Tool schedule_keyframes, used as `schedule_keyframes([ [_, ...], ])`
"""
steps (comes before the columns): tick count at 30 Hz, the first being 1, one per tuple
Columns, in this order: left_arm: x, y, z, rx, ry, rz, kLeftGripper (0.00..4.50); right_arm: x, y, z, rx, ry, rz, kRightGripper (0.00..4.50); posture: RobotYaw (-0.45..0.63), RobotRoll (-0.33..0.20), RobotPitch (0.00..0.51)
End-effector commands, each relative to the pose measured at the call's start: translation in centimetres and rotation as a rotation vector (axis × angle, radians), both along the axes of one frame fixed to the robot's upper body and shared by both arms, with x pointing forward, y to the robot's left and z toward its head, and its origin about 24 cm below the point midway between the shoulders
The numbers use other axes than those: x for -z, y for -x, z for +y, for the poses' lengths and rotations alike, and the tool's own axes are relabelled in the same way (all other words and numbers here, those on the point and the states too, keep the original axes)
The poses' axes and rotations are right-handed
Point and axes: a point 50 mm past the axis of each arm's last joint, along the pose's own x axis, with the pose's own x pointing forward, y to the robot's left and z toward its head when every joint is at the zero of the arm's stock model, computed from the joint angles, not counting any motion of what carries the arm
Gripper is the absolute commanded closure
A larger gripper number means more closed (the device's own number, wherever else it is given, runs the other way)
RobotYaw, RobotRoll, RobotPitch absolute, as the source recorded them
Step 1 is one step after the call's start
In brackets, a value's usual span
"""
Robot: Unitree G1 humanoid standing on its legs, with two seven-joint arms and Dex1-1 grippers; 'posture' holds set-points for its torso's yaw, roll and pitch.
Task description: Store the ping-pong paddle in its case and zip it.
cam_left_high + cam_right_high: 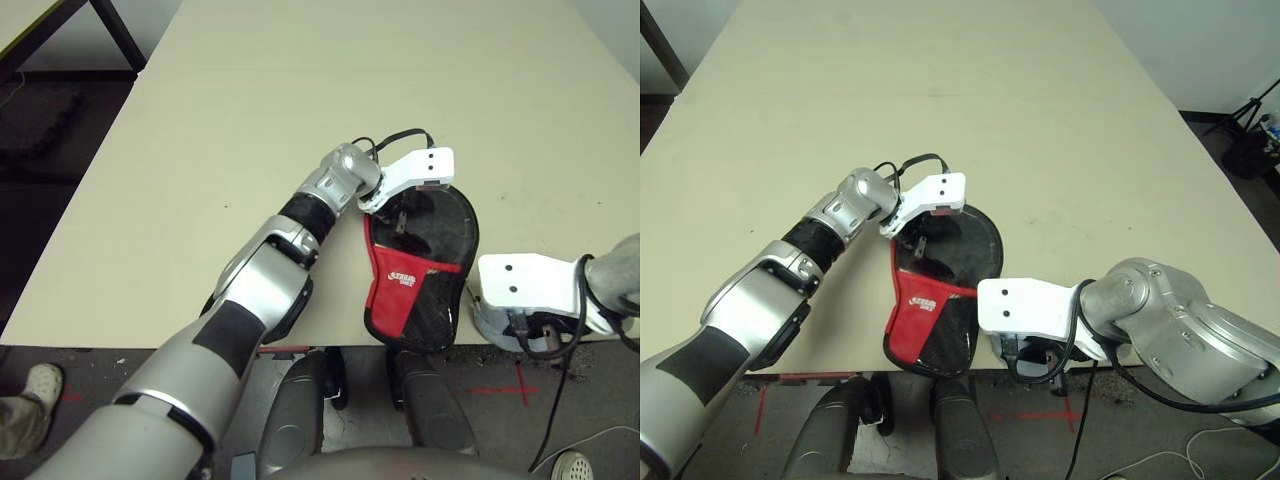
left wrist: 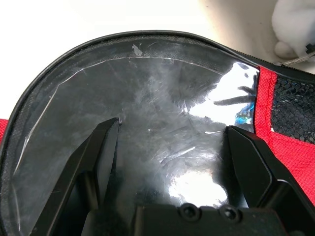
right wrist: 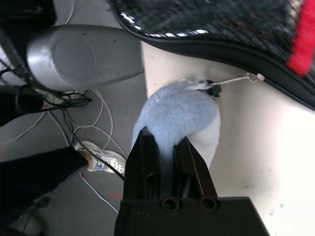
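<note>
The case (image 1: 420, 290) lies at the table's front edge, a black pouch with a red panel and a mesh pocket (image 3: 221, 19). My left gripper (image 2: 172, 125) is open over its round end, both fingers down on the glossy black face (image 2: 162, 88). The ping-pong paddle is hidden; I cannot tell it apart from that face. Just right of the case, at the table edge, my right gripper (image 3: 165, 137) is shut on the fluffy white-grey pompom (image 3: 182, 110). A thin cord (image 3: 236, 78) links the pompom to the case's zipper edge.
The beige table (image 1: 300, 120) stretches away bare behind the case. The case's narrow end slightly overhangs the front edge. On the floor below are cables and a person's shoe (image 3: 101, 155). A dark tripod (image 1: 1250, 130) stands beyond the table's right side.
</note>
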Motion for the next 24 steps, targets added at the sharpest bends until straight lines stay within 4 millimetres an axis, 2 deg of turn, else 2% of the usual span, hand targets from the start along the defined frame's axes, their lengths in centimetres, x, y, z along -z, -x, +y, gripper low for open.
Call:
schedule_keyframes([
  [1,3.3,0.3,1.0,-0.06,-0.106,0.053,0.0,1.1,2.4,0.8,-0.106,-0.013,0.209,4.42,-0.26,0.0,0.257],
  [12,3.4,0.3,0.7,-0.07,-0.084,0.056,0.0,0.9,3.0,0.8,-0.13,-0.011,0.252,4.42,-0.27,0.0,0.259],
  [16,3.1,0.2,0.7,-0.079,-0.06,0.05,0.0,0.8,2.2,0.8,-0.059,-0.037,0.193,4.42,-0.26,0.0,0.256],
  [20,2.7,0.2,0.9,-0.074,-0.045,0.055,0.0,0.6,0.4,1.3,0.075,-0.108,0.137,3.1,-0.25,0.0,0.25],
  [24,2.2,0.1,1.3,-0.088,-0.005,0.061,0.0,-3.0,-1.3,-1.0,0.206,-0.163,0.076,1.78,-0.24,0.0,0.246],
])
